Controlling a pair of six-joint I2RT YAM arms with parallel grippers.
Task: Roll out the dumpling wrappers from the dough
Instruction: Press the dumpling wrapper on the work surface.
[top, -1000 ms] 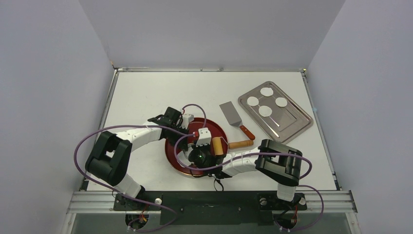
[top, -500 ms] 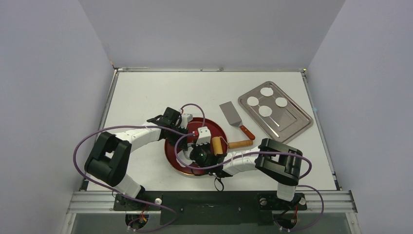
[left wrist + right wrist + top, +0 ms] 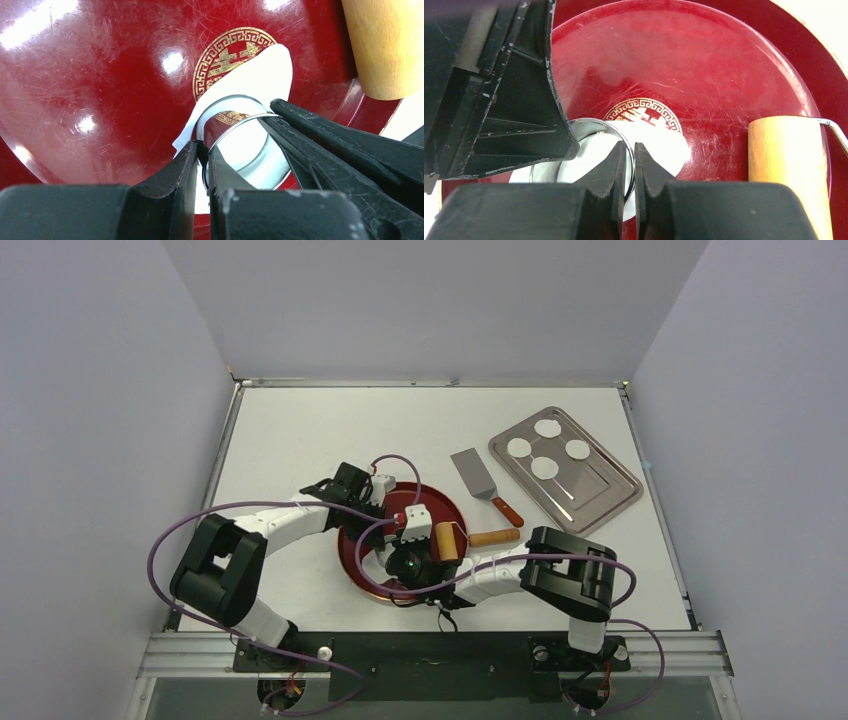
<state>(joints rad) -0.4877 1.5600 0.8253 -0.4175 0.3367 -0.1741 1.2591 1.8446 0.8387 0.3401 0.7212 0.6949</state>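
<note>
A thin white sheet of dough (image 3: 262,70) lies in the middle of the red plate (image 3: 100,75). A metal ring cutter (image 3: 235,101) stands on the sheet, with white showing inside it. My left gripper (image 3: 203,150) is shut on the ring's rim on one side. My right gripper (image 3: 630,147) is shut on the rim (image 3: 591,123) from the opposite side, over the dough (image 3: 666,145). In the top view both grippers meet over the plate (image 3: 445,502), hiding ring and dough. Several round dumpling wrappers (image 3: 544,468) lie on the steel tray (image 3: 610,490).
A wooden roller (image 3: 446,540) rests at the plate's right rim, its handle (image 3: 495,536) pointing right; it stands close to the right gripper's right side (image 3: 786,165). A metal spatula (image 3: 475,475) lies between plate and tray.
Both arms have shifted slightly toward the near edge over the plate. Both grips on the ring stay as they were.
</note>
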